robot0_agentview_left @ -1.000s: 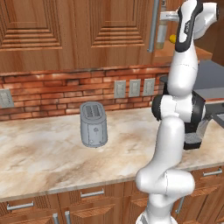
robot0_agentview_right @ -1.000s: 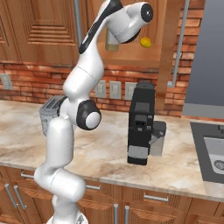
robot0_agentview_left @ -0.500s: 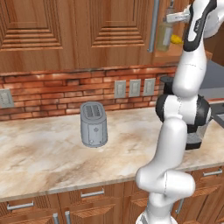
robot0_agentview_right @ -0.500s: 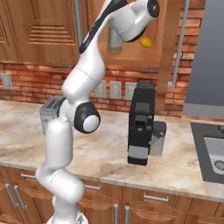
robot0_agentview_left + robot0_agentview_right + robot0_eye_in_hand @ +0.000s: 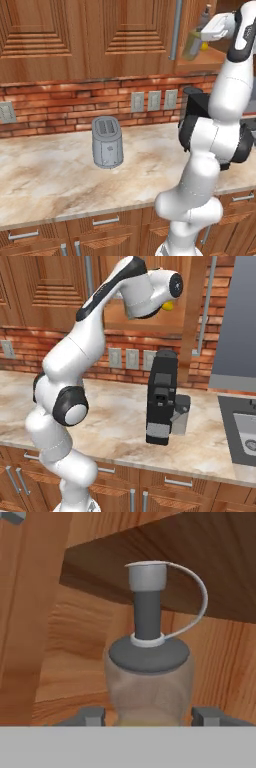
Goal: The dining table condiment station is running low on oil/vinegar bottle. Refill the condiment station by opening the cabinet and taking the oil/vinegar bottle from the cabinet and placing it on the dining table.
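Note:
The oil/vinegar bottle (image 5: 149, 677) is held tilted, off the shelf, at the open cabinet (image 5: 210, 59). It is clear glass with a dark shoulder, a narrow neck and a grey pourer top. My gripper (image 5: 149, 714) reaches into the cabinet, one fingertip (image 5: 90, 715) pressed against each side of the bottle's body, shut on it. In the left base view the bottle (image 5: 192, 45) shows olive-yellow just left of the white hand (image 5: 218, 27). The dining table is out of view.
A yellow round fruit (image 5: 168, 305) lies on the shelf beside the hand. The open door (image 5: 194, 316) hangs to the right with its bar handle (image 5: 210, 301). On the marbled counter (image 5: 55, 180) stand a grey toaster (image 5: 107, 142) and a black coffee machine (image 5: 162, 397).
The hand has drawn back from the cabinet and its jaws have narrowed onto the bottle. The bottle has tilted and come off the shelf with the hand.

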Robot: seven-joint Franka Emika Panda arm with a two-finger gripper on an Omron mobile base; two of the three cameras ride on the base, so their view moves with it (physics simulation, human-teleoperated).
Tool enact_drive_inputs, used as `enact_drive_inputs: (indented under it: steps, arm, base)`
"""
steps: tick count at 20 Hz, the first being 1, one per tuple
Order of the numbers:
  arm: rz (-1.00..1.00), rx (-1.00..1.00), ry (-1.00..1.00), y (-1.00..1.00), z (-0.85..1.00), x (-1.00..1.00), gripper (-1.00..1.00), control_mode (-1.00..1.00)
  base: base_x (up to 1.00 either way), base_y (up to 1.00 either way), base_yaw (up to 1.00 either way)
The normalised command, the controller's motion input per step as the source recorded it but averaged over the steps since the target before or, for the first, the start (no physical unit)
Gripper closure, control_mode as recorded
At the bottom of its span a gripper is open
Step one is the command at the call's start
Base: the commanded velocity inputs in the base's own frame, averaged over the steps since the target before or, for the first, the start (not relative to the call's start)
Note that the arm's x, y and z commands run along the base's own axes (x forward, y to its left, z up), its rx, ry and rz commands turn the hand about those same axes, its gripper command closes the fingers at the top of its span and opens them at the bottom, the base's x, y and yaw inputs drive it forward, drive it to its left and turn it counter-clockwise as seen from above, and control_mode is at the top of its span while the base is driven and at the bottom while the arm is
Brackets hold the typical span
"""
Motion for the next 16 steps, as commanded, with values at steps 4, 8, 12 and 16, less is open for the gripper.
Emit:
enact_drive_inputs:
  steps: [4,8,12,16]
  arm:
    - [-0.13,0.00,-0.07,0.00,-0.04,-1.00,1.00,-1.00]
    - [-0.07,0.00,0.02,0.00,0.64,-1.00,1.00,-1.00]
    - [-0.03,-0.02,0.05,0.00,0.71,-1.00,1.00,-1.00]
    - [-0.02,-0.08,0.05,0.00,0.12,-1.00,1.00,-1.00]
  base:
    - [0.00,0.00,0.00]
    - [0.00,0.00,0.00]
    - [0.00,0.00,0.00]
    - [0.00,0.00,0.00]
